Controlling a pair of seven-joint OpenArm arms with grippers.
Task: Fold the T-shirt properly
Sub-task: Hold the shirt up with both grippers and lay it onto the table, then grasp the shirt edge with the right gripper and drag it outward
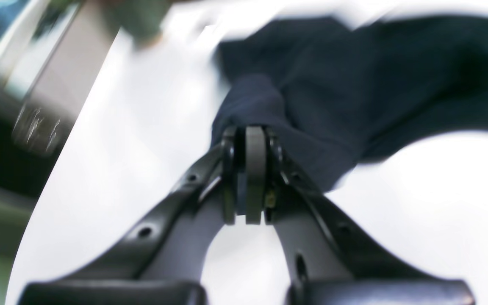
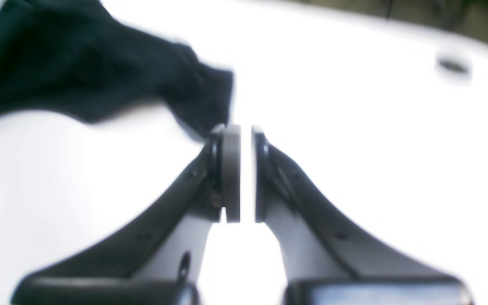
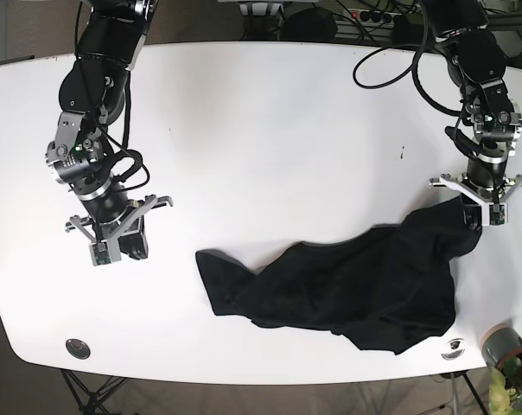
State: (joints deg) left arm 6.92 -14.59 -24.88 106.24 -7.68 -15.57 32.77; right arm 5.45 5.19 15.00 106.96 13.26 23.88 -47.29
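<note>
A dark navy T-shirt [image 3: 347, 285] lies crumpled on the white table [image 3: 270, 130], stretched from the lower middle up towards the right. My left gripper [image 3: 477, 220] is shut on the shirt's upper right corner. In the left wrist view the cloth [image 1: 354, 84] bunches out past the gripper's [image 1: 248, 129] tips. My right gripper [image 3: 133, 249] hovers over bare table, left of the shirt's left end and apart from it. In the right wrist view that gripper [image 2: 246, 127] is open by a narrow gap showing white table, with the shirt [image 2: 79, 72] beyond it to the upper left.
A round grommet [image 3: 77, 347] sits near the table's front left corner, also seen in the right wrist view as a grommet [image 2: 453, 65]. A second one [image 3: 454, 350] and a grey plant pot stand at the front right. Cables [image 3: 391, 60] hang over the far right edge.
</note>
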